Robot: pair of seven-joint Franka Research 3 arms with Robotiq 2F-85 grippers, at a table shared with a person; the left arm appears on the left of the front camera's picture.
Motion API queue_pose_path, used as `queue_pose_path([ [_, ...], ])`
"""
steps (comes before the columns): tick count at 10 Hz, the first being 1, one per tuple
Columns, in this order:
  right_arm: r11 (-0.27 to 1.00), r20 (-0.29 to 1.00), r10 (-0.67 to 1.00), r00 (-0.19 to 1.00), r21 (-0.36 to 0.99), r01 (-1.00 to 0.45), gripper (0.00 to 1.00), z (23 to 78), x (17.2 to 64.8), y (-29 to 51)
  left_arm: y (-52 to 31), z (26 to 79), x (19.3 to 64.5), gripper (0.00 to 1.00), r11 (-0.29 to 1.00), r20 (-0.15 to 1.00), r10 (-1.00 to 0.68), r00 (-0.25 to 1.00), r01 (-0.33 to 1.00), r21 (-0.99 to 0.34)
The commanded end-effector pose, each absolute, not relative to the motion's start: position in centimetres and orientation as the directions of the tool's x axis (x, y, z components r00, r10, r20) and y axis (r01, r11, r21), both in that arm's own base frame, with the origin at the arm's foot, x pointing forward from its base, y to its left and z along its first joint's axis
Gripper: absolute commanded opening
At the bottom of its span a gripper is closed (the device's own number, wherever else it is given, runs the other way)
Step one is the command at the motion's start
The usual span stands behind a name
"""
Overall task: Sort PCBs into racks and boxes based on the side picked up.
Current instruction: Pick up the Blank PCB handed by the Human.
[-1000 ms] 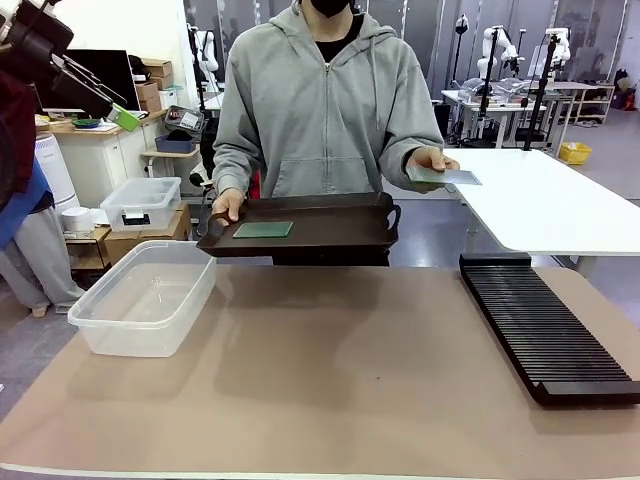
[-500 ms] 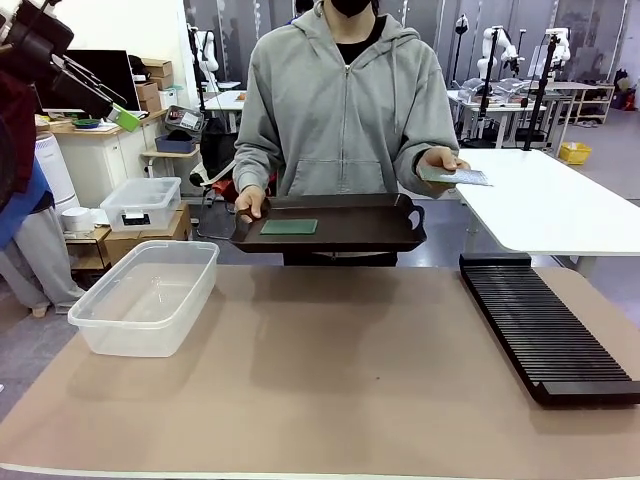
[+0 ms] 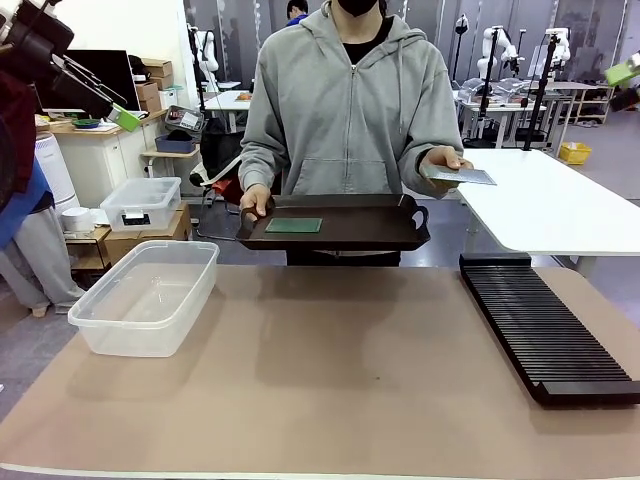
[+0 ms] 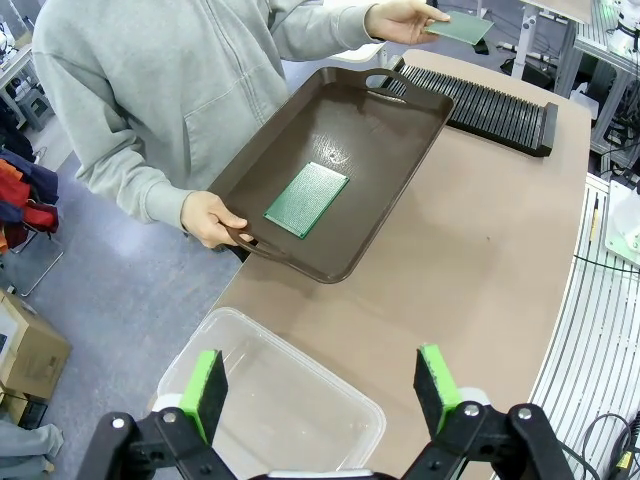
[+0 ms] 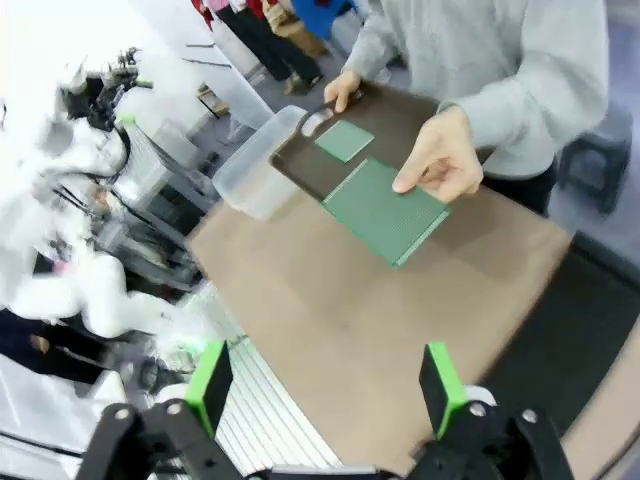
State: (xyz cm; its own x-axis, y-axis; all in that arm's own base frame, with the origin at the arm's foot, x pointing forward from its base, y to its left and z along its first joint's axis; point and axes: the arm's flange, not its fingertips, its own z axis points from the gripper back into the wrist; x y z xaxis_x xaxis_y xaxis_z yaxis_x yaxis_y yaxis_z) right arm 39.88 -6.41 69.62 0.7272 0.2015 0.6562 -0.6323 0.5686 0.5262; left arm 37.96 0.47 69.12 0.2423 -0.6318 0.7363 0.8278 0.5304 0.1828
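Observation:
A person at the far side holds a dark brown tray [image 3: 340,222] with one green PCB [image 3: 293,225] lying on it. The person's other hand holds a second PCB [image 3: 462,176] out flat above the far end of the black rack [image 3: 545,330]. The clear box [image 3: 145,295] stands at the table's left. My left gripper [image 4: 322,390] hangs open and empty high over the box [image 4: 270,410], with the tray [image 4: 390,110] and its PCB [image 4: 307,199] beyond. My right gripper [image 5: 325,385] is open and empty, apart from the hand-held PCB [image 5: 385,212]; the view is blurred.
A white table [image 3: 545,205] stands behind the rack at the right. A small lidded plastic bin [image 3: 140,202] and shelves sit off the table at the left. Bare brown tabletop [image 3: 340,370] lies between box and rack.
The person has stepped to picture right with the tray and the held PCB. A green pad of my right gripper has come into the front view's top right corner.

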Motion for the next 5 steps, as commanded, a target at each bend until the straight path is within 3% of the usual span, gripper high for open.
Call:
queue_pose_path([
  [1, 0.534, 0.519, 0.1, 0.849, 0.692, -0.486, 1.0, 67.5, 43.1, -6.5, 0.5, 69.1, 37.9, 1.0, 0.523, 0.735, -0.634, 0.239, 0.833, 0.18],
  [5, 0.426, 0.319, 0.004, 0.948, 0.857, -0.291, 1.0, 59.7, 45.3, -4.4, 0.5, 69.1, 37.9, 1.0, 0.523, 0.735, -0.634, 0.239, 0.833, 0.18],
])
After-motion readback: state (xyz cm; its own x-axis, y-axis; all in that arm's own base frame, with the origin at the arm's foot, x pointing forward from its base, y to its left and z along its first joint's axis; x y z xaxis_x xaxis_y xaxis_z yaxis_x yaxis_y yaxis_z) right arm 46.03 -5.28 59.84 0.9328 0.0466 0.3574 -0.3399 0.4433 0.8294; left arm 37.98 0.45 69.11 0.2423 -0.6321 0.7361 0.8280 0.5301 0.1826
